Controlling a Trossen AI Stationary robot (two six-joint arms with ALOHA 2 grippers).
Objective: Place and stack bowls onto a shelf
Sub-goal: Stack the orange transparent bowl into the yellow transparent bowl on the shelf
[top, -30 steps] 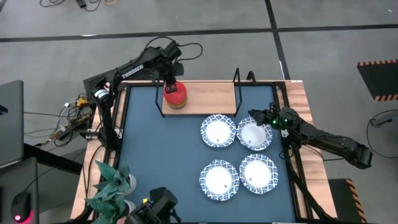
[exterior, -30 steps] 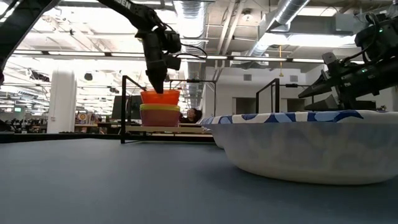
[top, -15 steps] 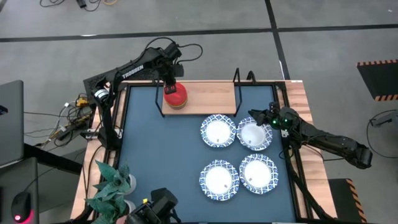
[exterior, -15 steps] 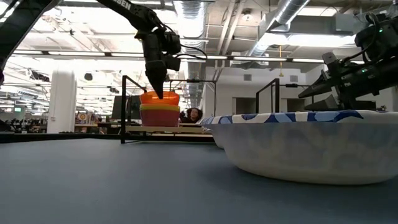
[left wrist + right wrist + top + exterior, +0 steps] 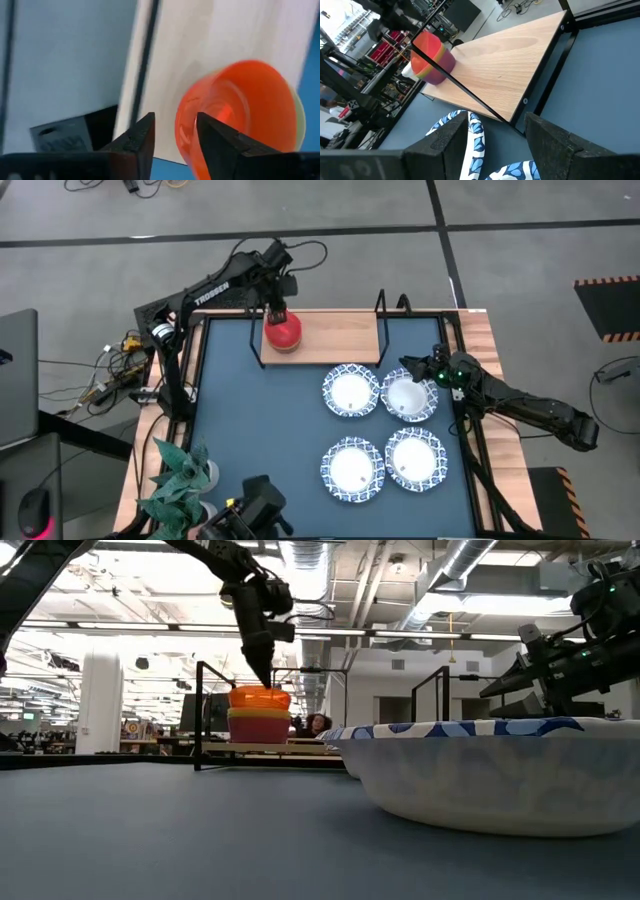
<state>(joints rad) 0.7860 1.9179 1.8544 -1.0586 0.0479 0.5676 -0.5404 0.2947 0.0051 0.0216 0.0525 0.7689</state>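
A stack of small coloured bowls with the red bowl [image 5: 283,332] on top rests on the left end of the wooden shelf [image 5: 340,340] at the table's far side. My left gripper [image 5: 263,678] hangs open just above the red bowl's [image 5: 240,107] far-left rim, touching nothing. Several white bowls with blue rims lie on the blue tabletop, among them one at the far right [image 5: 409,396]. My right gripper [image 5: 410,367] stands open over that bowl's far rim [image 5: 474,131], clear of it. The stack [image 5: 427,57] also shows in the right wrist view.
Thin black frame ends [image 5: 381,315] rise at the shelf's right end, and another stands at its left end [image 5: 200,715]. Bare board [image 5: 520,55] lies between the stack and the right frame. A green plant [image 5: 180,480] stands off the table's near-left corner.
My left gripper has opened and let go of the red bowl's rim, then risen a little and drawn slightly toward the table's far edge. The red bowl stays on top of the stack. My right arm has kept still.
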